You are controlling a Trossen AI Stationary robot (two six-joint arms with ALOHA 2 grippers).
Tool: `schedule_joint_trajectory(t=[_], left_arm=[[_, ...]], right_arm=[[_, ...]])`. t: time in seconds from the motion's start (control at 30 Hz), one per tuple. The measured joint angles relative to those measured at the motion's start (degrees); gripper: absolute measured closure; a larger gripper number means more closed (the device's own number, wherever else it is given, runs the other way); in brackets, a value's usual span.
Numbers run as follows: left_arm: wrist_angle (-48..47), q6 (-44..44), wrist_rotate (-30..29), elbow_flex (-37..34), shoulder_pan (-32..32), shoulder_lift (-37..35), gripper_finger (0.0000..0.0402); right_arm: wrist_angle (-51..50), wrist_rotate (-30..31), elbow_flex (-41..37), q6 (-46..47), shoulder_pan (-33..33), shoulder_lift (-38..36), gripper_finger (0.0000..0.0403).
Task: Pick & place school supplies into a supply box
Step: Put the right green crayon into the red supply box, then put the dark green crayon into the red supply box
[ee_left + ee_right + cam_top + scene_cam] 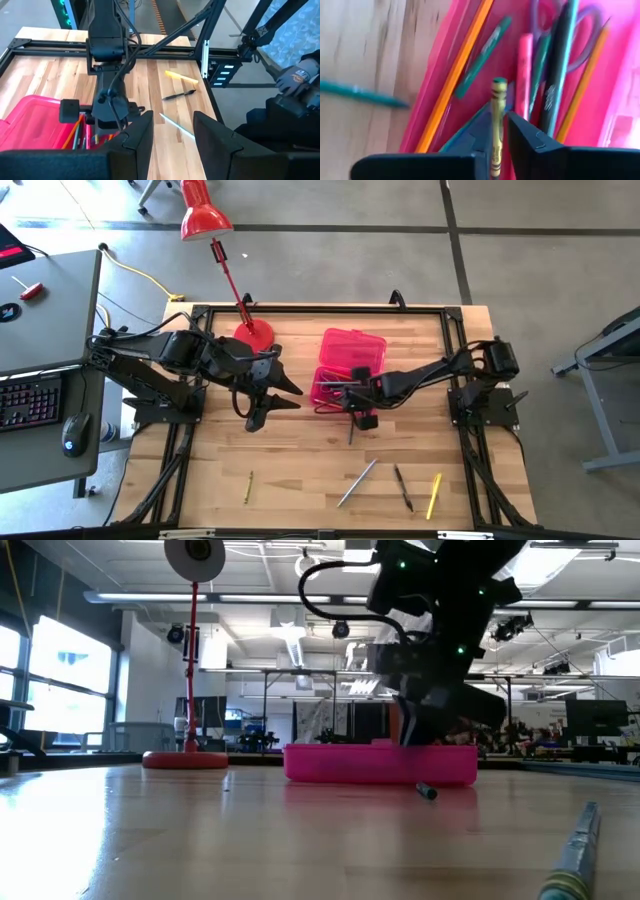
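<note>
The pink supply box [352, 352] lies open mid-table; it also shows in the low view [340, 764]. In it lie orange pencils [454, 75], a green pen [485, 47], a pink pen [524, 70], a dark pen [555, 75] and purple scissors [585, 45]. My right gripper [338, 388] hangs over the box's near part, shut on a yellow pencil [496, 135]. My left gripper [270, 398] is open and empty, left of the box, above the table. A teal pencil [360, 93] lies flat on the wood beside the box. My right gripper pinches the yellow pencil's shaft [495, 150] between its two fingers [530, 135]. The fingers slant down from the table's right side. The pencil lies along the fingers, and its green-banded end [499, 84] sticks out past the fingertips over the box.
A red desk lamp stands with its base [254, 334] left of the box. Near the front edge lie a yellow-green pencil [248, 486], a grey pencil [357, 483], a dark pen [403, 488] and a yellow pen [434, 495]. A person's gloved hand [299, 77] shows beyond the table's front edge.
</note>
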Motion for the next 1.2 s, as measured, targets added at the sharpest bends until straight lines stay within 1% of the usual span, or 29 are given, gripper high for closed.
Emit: schedule_joint_trajectory(t=[0.17, 0.3, 0.43, 0.53, 0.67, 0.77, 0.87, 0.97, 1.03, 1.2], left_arm=[[-1.2, 0.0, 0.0, 0.0, 0.0, 0.0, 0.0229], [-1.3, 0.0, 0.0, 0.0, 0.0, 0.0, 0.0229], [-1.3, 0.0, 0.0, 0.0, 0.0, 0.0, 0.0229], [-1.3, -0.4, 0.0, 0.0, 0.0, 0.0, 0.0229], [-1.3, -0.4, 0.0, 0.0, 0.0, 0.0, 0.0229], [-1.3, -0.4, 0.0, 0.0, 0.0, 0.0, 0.0229], [-1.3, -0.4, 0.0, 0.0, 0.0, 0.0, 0.0229], [-1.3, -0.6, 0.0, 0.0, 0.0, 0.0, 0.0229], [-1.3, -0.6, 0.0, 0.0, 0.0, 0.0, 0.0229], [-1.2, -0.6, 0.0, 0.0, 0.0, 0.0, 0.0229]], right_arm=[[-0.4, 0.0, 2.4, 0.0, 0.1, 0.0, 0.0331], [-4.9, -0.7, 6.9, 0.1, 0.5, 0.0, 0.0313], [-7.0, -5.5, 10.5, -0.8, 3.6, 0.0, 0.0309], [-6.1, -7.8, 11.3, -6.8, 7.5, 0.0, 0.0309], [-5.9, -8.4, 10.1, -18.9, 12.7, 0.0, 0.0309], [-5.7, -10.6, 7.9, -23.5, 15.5, 0.0, 0.0308], [-2.6, -11.0, 5.2, -23.9, 16.6, 0.0, 0.0308], [3.2, -11.3, 2.8, -23.9, 16.1, 0.0, 0.0308], [6.2, -13.6, 1.9, -23.9, 14.9, 0.1, 0.0308], [6.3, -18.0, 1.9, -25.3, 12.1, 2.8, 0.0308]])
